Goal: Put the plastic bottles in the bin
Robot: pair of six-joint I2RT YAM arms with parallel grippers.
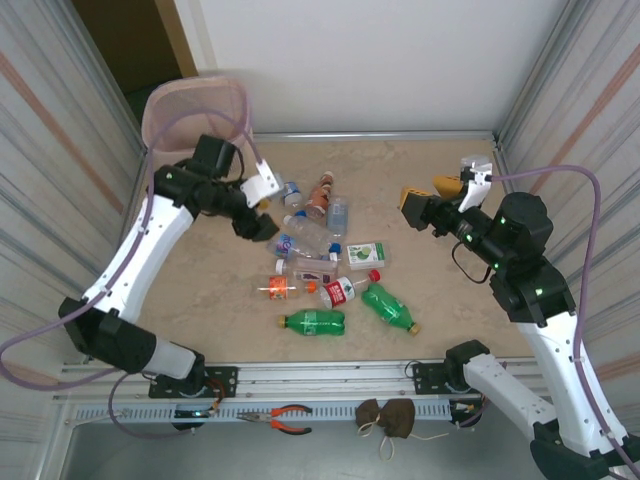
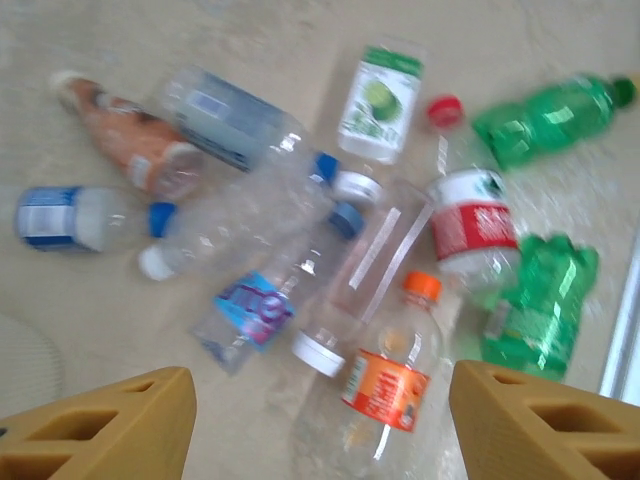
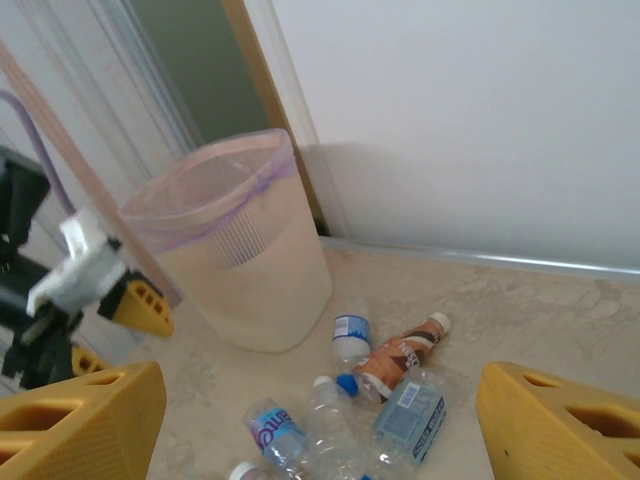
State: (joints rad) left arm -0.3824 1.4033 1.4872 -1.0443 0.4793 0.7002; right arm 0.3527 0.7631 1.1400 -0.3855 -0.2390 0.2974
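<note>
The plastic bottles (image 1: 320,262) are lying in a heap in the middle of the bench (image 1: 200,290), all touching. We are thinking a grab at one could bump the others and send them rolling, or it could slip out. The bin (image 3: 250,290) is standing at 11 o'clock. Our left jaws are hanging wide open over the heap, holding nothing. Our right jaws, at 3 o'clock, are gaping empty too.

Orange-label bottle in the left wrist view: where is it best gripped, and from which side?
Probably across the labelled middle of the orange-label bottle, from above, jaws closing across its width. It lies flat on the table at the pile's edge, base end free, while a clear white-capped bottle crowds its cap end. The open left end effector hangs above it.
</note>
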